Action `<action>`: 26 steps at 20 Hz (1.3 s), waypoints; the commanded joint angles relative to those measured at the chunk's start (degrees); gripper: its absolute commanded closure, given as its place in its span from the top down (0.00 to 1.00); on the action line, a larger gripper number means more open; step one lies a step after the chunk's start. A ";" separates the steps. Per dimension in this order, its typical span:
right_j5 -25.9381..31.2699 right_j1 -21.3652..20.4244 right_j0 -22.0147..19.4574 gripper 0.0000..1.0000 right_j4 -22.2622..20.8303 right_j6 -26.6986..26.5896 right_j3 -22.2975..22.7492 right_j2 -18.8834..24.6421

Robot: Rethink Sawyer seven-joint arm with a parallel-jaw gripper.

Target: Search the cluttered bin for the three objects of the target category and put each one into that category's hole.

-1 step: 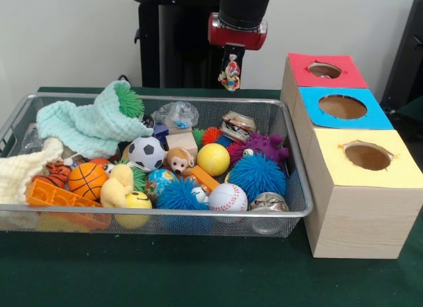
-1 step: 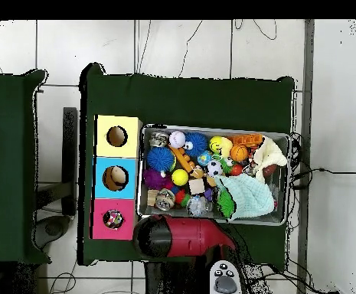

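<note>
Green cloth covers the worktop (image 1: 198,280) in the front view, where a wire-mesh bin (image 1: 291,188) brims with toys beside a wooden sorting box (image 1: 350,214) topped with red, blue and yellow holes. Above the bin's far rim hangs the robot's hand (image 1: 230,74), clamped on a small crumpled plastic wrapper (image 1: 230,77) of mixed colours, held clear of the clutter and short of the red hole (image 1: 324,70). Soft, light and floppy by the look of it, the wrapper likely squashes rather than slips, and a pinch on its thickest part should hold best. No brand, label or writing is legible anywhere. Still in the bin lie a soccer ball (image 1: 146,152), a baseball (image 1: 227,197) and a spiky blue ball (image 1: 258,175). From overhead, the red arm (image 2: 182,236) lies along the bin's (image 2: 282,138) near side and hides the hand and its load; something small already sits in the red hole (image 2: 113,220).
</note>
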 commanded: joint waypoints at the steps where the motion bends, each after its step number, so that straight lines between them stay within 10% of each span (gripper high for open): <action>1: -4.01 1.78 -0.16 0.00 2.93 11.78 -0.02 0.47; 26: -15.70 4.90 -2.56 0.00 -3.47 4.41 -5.99 2.51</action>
